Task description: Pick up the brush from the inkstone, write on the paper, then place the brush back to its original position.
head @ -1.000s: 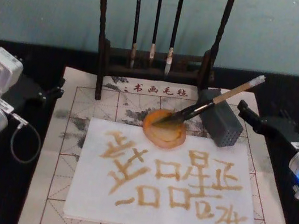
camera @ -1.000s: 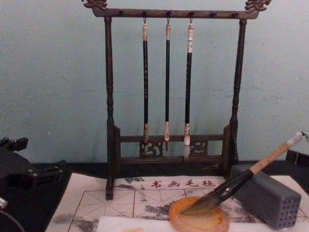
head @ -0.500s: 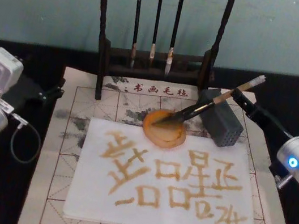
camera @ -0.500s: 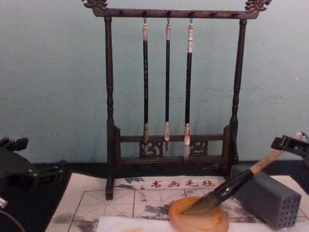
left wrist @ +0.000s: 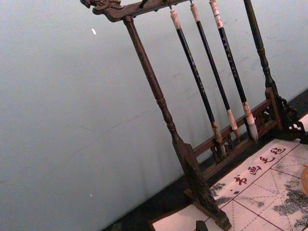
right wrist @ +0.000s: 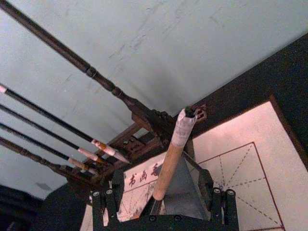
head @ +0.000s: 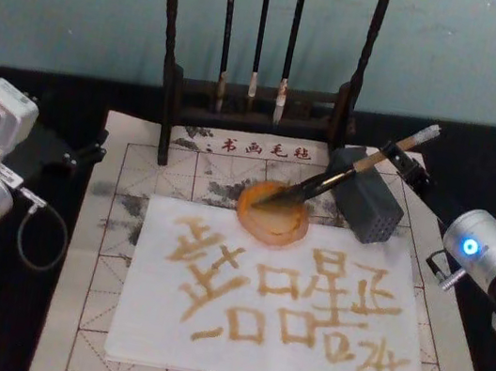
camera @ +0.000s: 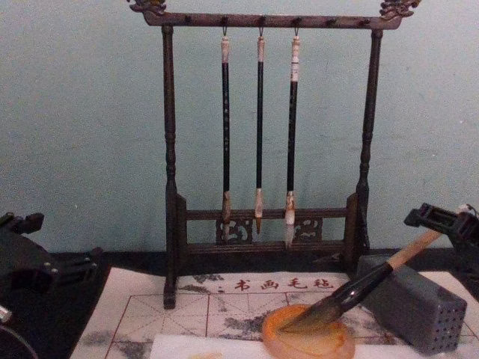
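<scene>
The brush (head: 345, 171) leans with its dark tip in the orange inkstone (head: 272, 214) and its tan handle propped on the grey block (head: 366, 202). My right gripper (head: 412, 171) is at the handle's upper part, open. In the right wrist view the handle (right wrist: 169, 161) runs up between its two spread fingers (right wrist: 109, 196), with a gap on each side. From the chest, the right gripper (camera: 441, 220) sits beside the brush's whitish end (camera: 458, 212). The white paper (head: 409, 360) in front of the inkstone carries amber characters. My left gripper (head: 77, 155) is parked at the far left, open.
A dark wooden rack (head: 171, 87) with three thin hanging brushes (camera: 259, 127) stands behind the inkstone. A gridded felt mat (head: 89, 311) lies under the paper. The left arm's cable (head: 36, 231) loops beside the mat.
My right arm has swung in from the right and forward, bringing its open fingers around the brush handle's upper part. The brush, inkstone and left arm have not moved.
</scene>
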`<control>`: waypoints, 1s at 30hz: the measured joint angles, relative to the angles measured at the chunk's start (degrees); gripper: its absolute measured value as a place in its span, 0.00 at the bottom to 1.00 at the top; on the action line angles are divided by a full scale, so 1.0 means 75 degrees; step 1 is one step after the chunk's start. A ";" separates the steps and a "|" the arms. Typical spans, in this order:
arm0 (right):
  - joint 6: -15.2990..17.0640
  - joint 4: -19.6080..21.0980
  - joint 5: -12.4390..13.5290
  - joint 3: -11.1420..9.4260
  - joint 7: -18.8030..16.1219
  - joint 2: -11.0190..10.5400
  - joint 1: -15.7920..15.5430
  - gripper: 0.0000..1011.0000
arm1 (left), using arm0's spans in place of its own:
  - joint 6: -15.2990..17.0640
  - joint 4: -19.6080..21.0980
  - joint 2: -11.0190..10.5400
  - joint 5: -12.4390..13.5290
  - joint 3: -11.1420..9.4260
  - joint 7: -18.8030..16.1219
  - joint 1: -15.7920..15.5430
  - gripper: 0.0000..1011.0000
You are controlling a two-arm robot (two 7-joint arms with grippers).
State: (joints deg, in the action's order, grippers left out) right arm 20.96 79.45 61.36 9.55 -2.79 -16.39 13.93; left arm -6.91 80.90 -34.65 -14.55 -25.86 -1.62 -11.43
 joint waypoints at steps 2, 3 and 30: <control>0.0000 -0.0099 0.0095 0.0005 0.0051 0.0049 0.0089 0.99 | 0.0000 0.0000 0.0000 0.0000 0.0000 0.0000 0.0000 0.99; 0.0000 -0.0139 0.0126 0.0012 0.0067 0.0065 0.0119 0.99 | 0.0000 0.0000 0.0000 0.0000 0.0000 0.0000 0.0000 0.99; -0.0221 -0.0926 0.0622 0.0471 0.0246 0.0161 0.0816 0.99 | 0.0000 0.0000 0.0000 0.0000 0.0000 0.0000 0.0000 0.99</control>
State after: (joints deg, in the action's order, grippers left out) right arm 19.30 72.51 66.03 13.08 -0.95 -15.19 20.05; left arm -6.91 80.90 -34.65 -14.55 -25.86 -1.62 -11.43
